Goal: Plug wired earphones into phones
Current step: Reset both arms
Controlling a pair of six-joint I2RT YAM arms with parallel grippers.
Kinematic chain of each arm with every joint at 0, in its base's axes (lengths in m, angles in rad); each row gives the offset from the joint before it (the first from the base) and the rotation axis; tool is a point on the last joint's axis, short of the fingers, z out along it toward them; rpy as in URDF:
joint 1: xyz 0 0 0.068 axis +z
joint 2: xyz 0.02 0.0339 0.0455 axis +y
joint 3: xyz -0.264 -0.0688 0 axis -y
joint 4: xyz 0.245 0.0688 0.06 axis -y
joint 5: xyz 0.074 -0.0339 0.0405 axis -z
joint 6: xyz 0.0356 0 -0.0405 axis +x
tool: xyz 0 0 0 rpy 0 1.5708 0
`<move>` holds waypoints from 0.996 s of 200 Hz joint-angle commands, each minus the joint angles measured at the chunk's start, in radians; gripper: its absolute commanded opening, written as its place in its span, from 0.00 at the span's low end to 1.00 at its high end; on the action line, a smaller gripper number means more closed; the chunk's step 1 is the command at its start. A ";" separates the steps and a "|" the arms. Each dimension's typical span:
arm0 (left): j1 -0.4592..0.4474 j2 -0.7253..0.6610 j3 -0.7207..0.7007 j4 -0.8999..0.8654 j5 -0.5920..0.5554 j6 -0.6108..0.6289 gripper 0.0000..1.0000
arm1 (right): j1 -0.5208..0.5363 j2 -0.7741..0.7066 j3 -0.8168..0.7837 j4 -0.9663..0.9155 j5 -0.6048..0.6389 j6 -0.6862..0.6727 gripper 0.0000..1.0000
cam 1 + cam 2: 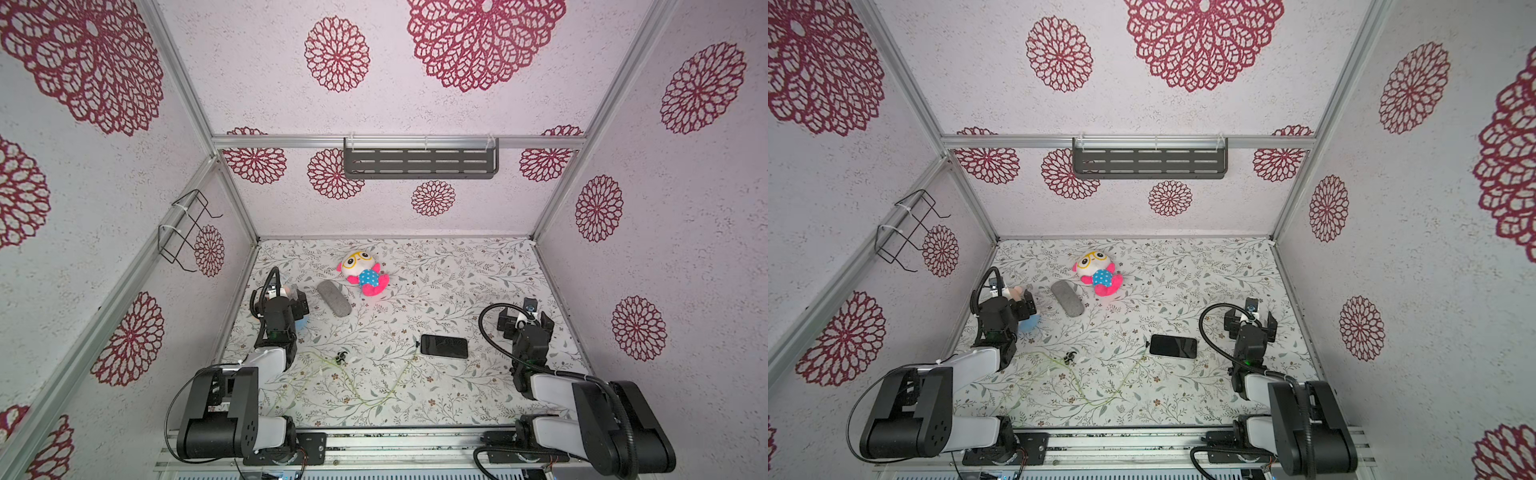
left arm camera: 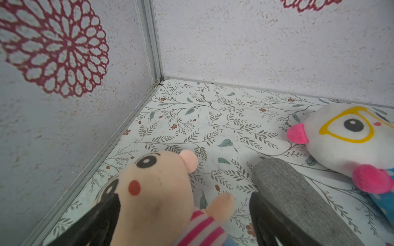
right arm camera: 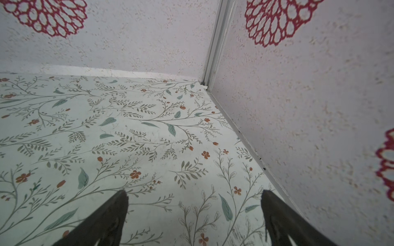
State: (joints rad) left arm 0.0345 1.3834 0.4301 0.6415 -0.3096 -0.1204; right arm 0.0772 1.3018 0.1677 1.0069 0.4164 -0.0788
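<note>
The black phone (image 1: 444, 346) (image 1: 1173, 346) lies flat at the middle right of the table, screen dark. The earphones' pale yellow-green cable (image 1: 365, 403) (image 1: 1096, 403) loops across the front of the table. Its black-and-white earbuds (image 1: 341, 356) (image 1: 1070, 356) lie left of the phone. The dark plug (image 1: 417, 344) (image 1: 1147, 344) sits at the phone's left short edge; whether it is in the port I cannot tell. My left gripper (image 1: 293, 296) (image 2: 183, 204) is open at the far left, over a small peach doll (image 2: 157, 191). My right gripper (image 1: 530, 316) (image 3: 194, 202) is open and empty, right of the phone.
A grey oblong pouch (image 1: 334, 298) (image 2: 298, 202) lies just right of the left gripper. Behind it is a white and pink plush (image 1: 363, 272) (image 2: 351, 138) with yellow glasses. A dark shelf (image 1: 419, 160) hangs on the back wall, a wire rack (image 1: 187, 228) on the left wall.
</note>
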 commanded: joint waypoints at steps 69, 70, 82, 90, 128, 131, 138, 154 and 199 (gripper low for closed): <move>0.064 0.175 -0.018 0.268 -0.041 -0.035 0.98 | -0.020 0.049 0.088 0.008 -0.173 0.076 0.99; 0.064 0.173 -0.018 0.265 -0.040 -0.037 0.98 | -0.020 0.051 0.084 0.018 -0.176 0.078 0.99; 0.063 0.167 -0.019 0.250 -0.041 -0.041 0.98 | -0.019 0.103 0.066 0.123 -0.247 0.047 0.99; 0.064 0.171 -0.020 0.263 -0.043 -0.037 0.98 | -0.019 0.154 0.088 0.120 -0.208 0.059 0.99; 0.063 0.171 -0.019 0.264 -0.042 -0.037 0.98 | -0.037 0.230 0.097 0.165 -0.209 0.086 0.99; 0.063 0.171 -0.020 0.263 -0.042 -0.036 0.98 | -0.039 0.237 0.096 0.176 -0.213 0.088 0.99; 0.063 0.171 -0.020 0.263 -0.043 -0.037 0.98 | -0.039 0.233 0.097 0.166 -0.214 0.089 0.99; 0.063 0.171 -0.020 0.262 -0.042 -0.036 0.98 | -0.040 0.233 0.098 0.166 -0.215 0.086 0.99; 0.064 0.171 -0.020 0.262 -0.042 -0.036 0.98 | -0.042 0.232 0.094 0.176 -0.209 0.088 0.99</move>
State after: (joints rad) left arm 0.0937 1.5543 0.4068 0.8810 -0.3466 -0.1543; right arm 0.0448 1.5478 0.2504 1.1282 0.2123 -0.0143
